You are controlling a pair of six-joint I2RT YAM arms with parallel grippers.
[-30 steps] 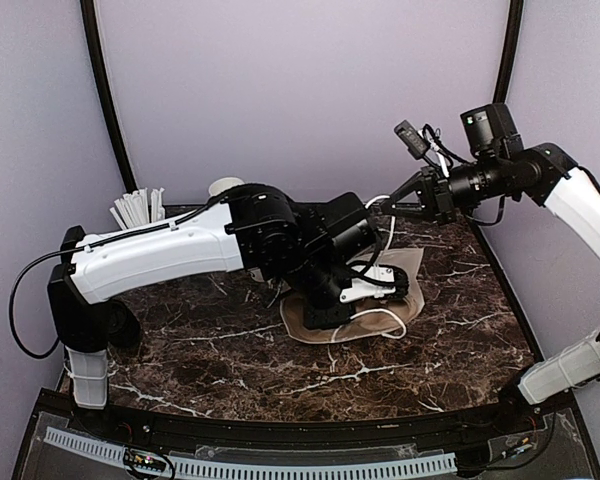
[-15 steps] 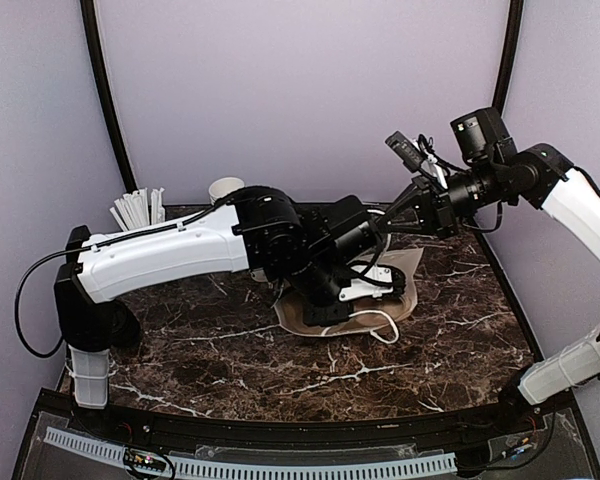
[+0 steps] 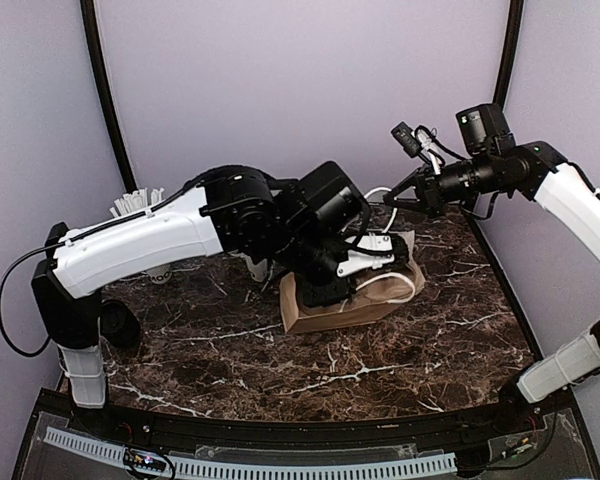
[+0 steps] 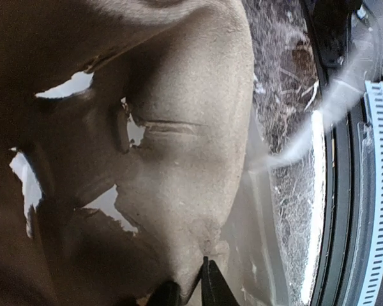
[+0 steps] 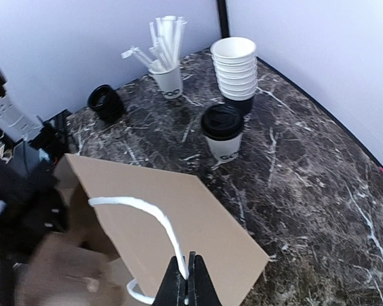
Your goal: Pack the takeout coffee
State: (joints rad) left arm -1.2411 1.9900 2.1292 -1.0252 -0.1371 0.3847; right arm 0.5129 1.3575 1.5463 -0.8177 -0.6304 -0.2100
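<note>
Brown paper bag (image 5: pixel 179 217) lies on the tabletop (image 5: pixel 319 191). Right gripper (image 5: pixel 186 280) has its jaws clenched on the white handle (image 5: pixel 163 223). Left gripper (image 4: pixel 188 290), inside the bag, seems to pinch a paper fold. One lidded coffee cup (image 5: pixel 222 137) stands upright beyond the bag, probably nearer the left arm.

The paper bag (image 3: pixel 315 316) sits mid-desk (image 3: pixel 230 350), beneath the left arm's wrist. The left fingers (image 4: pixel 212 290) are inside it, pinching its wall. Its handle (image 5: pixel 154 213) rises up and to the right, caught between the right fingers (image 5: pixel 177 287). The cup of sticks (image 5: pixel 168 80) stands in the far-left corner, with the stack of lidless cups (image 5: pixel 236 67) to its right. The takeout coffee (image 5: pixel 222 134) stands just beside that stack, between it and the bag. A pile of lids (image 5: pixel 105 102) lies nearer than the sticks.
</note>
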